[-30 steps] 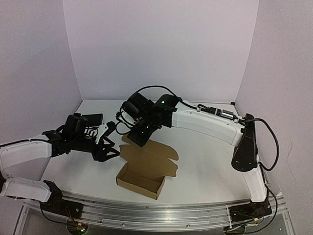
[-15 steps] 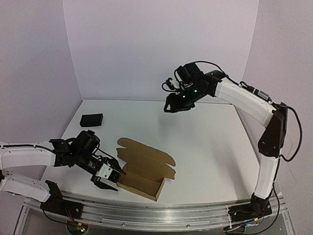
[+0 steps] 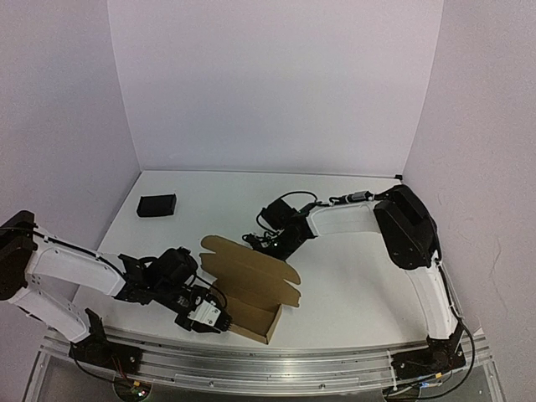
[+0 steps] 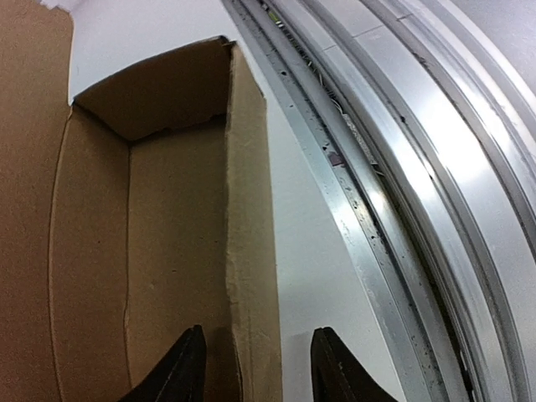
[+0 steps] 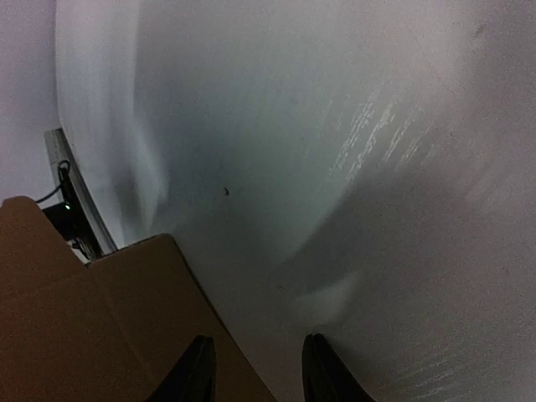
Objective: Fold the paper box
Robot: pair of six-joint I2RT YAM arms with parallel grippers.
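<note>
Table point(image 3: 352, 276) bears paper box point(image 3: 249, 285); black block point(image 3: 157, 205), seemingly flat.

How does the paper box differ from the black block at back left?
The paper box is brown cardboard; the black block is black. The box is much bigger than the block. The box lies open, lid flap folded back, while the block looks solid. The left gripper straddles the box's near wall; nothing touches the block. Both are rectangular and sit on the table.
</note>
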